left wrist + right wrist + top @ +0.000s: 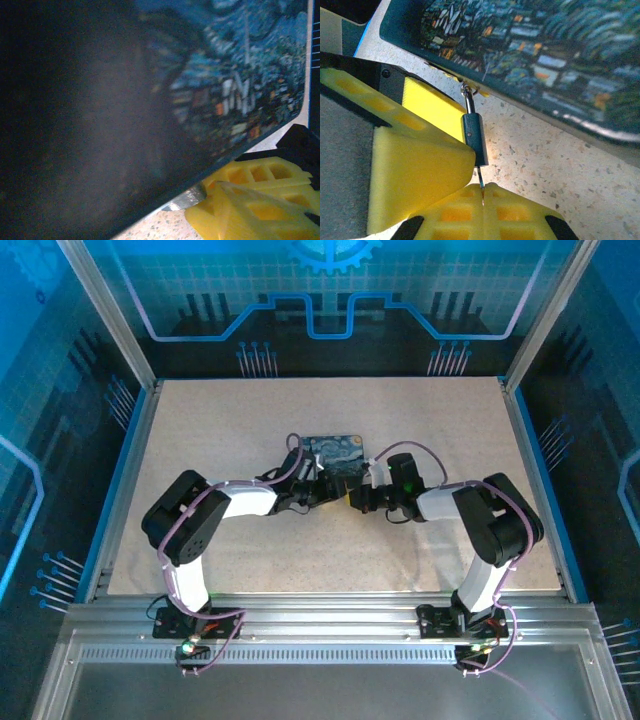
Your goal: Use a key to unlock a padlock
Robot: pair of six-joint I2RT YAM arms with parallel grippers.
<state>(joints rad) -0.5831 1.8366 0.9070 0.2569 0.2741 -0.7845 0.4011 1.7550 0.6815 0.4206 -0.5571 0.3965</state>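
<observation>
Fingers of my right end effector, pressed together and clamped on the key. Only a thin grey sliver of the key shows above the seam between them. It runs straight up into the underside of the padlock, so the key appears seated in the keyhole.

The padlock is a small dark block standing upright just above the counter. Its thin metal loop seems hooked to a small fitting on the near edge of the painted tin.

My left end effector meets the right one just in front of the tin. One of its yellow fingers lies against the side of the lock; the fingers are apart.

Handling, as judged: the lock is light, rigid metal and hangs from its loop, so it will likely swing or twist unless braced on its flat sides. The key is stiff but thin and smooth, and could slip or roll between the fingers. Its broad end is the place to hold it, turning about the shaft's own axis. The tin looks light enough to slide if pushed.
</observation>
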